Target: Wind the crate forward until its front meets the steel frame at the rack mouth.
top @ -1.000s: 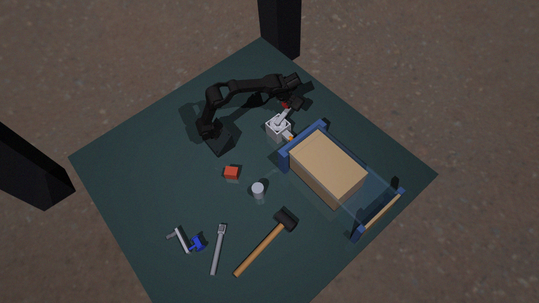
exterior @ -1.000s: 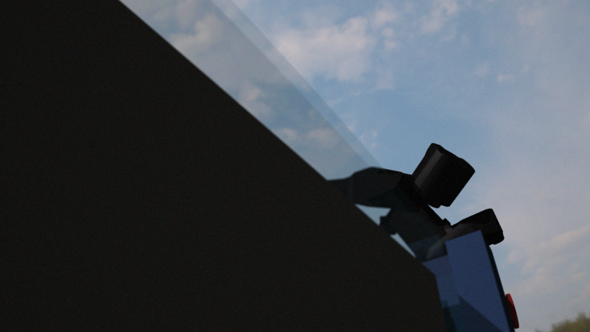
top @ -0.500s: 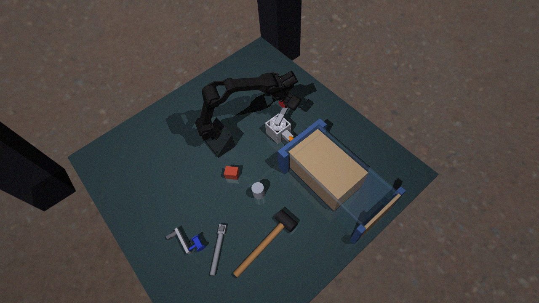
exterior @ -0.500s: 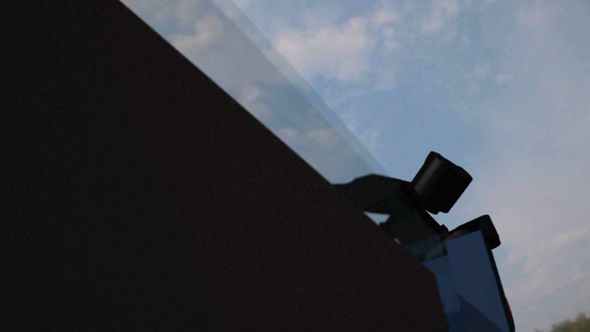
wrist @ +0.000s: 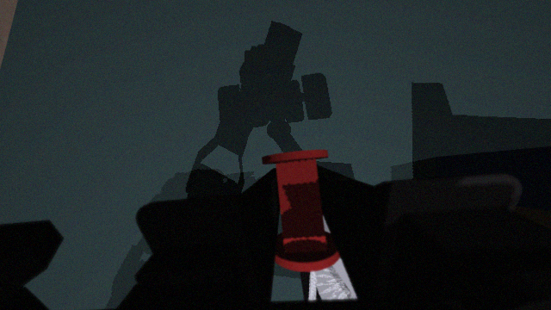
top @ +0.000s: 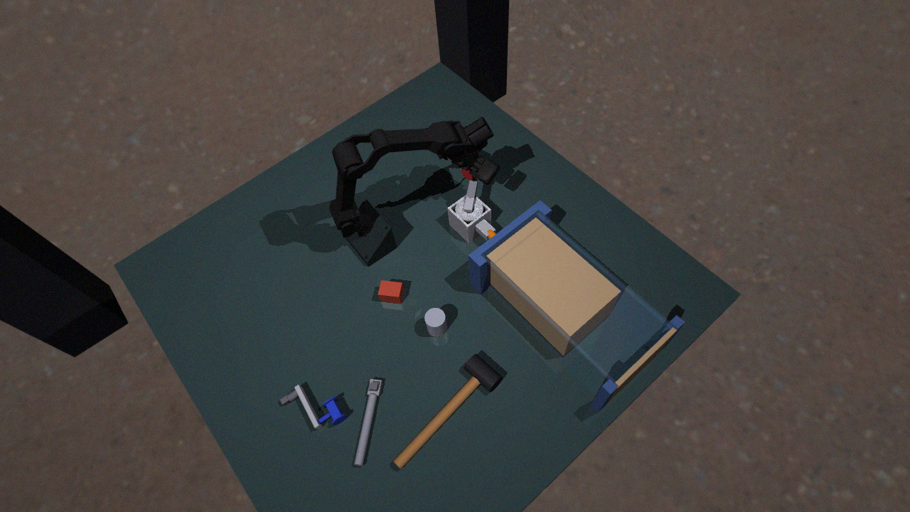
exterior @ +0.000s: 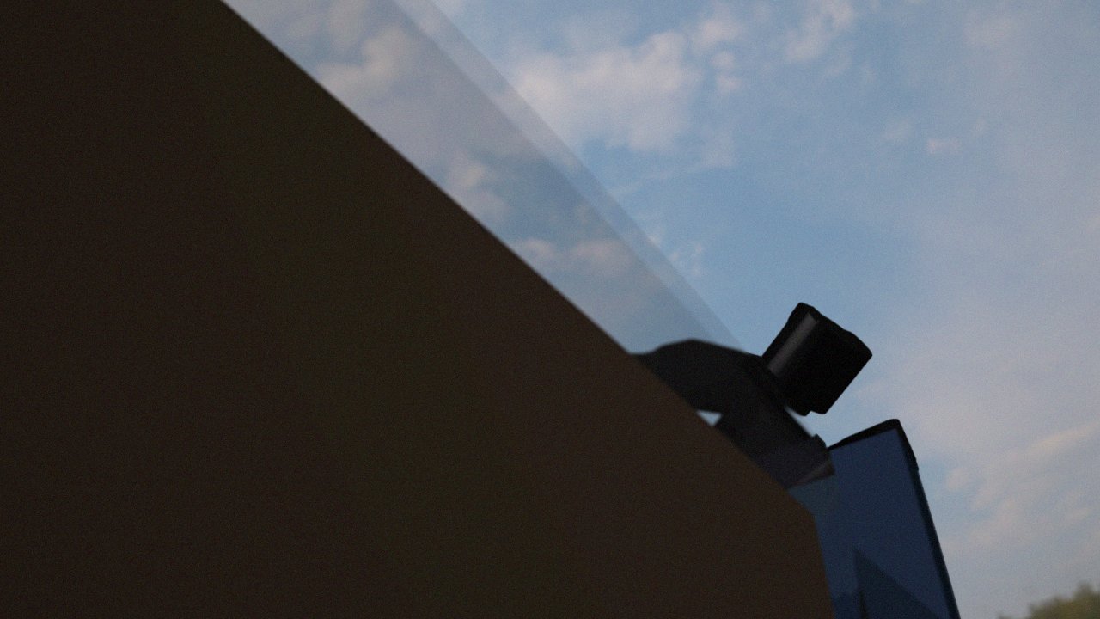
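Note:
My gripper [top: 469,173] [wrist: 300,202] is shut on the red knob [wrist: 297,172] of the winch handle [top: 471,193]. The handle's pale arm lies across the top of the white winch [top: 459,222], pointing to the back. Its key is hidden under the arm. The tan crate [top: 553,274] looks flat inside the clear-panelled cubby; its dark side fills much of the exterior view. The crate's front is close to the blue frame [top: 478,274] [exterior: 884,500] at the mouth; I cannot tell whether they touch. An orange piece [top: 491,235] shows between winch and frame.
A blue-knobbed crank [top: 306,406], a grey wrench [top: 365,429] and a mallet [top: 439,421] lie toward the bench's near side. A red block [top: 390,291] and a grey cylinder [top: 435,322] stand mid-bench. The cubby's far end has blue posts [top: 601,397].

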Action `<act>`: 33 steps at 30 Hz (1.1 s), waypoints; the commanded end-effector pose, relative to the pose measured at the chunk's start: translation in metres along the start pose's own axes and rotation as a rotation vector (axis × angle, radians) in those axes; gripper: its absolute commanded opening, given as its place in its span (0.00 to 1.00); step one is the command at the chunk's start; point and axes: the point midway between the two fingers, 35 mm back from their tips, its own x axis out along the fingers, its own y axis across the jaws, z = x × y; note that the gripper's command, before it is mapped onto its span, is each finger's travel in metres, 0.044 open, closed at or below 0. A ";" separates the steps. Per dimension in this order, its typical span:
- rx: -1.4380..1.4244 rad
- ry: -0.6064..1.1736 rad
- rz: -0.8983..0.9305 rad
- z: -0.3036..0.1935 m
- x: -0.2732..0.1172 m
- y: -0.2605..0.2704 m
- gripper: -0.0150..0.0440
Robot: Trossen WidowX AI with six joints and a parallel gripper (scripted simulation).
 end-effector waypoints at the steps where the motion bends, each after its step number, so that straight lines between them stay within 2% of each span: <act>1: -0.001 0.020 0.020 -0.008 -0.001 0.011 0.25; 33: -0.001 0.022 0.023 -0.037 -0.015 0.037 0.25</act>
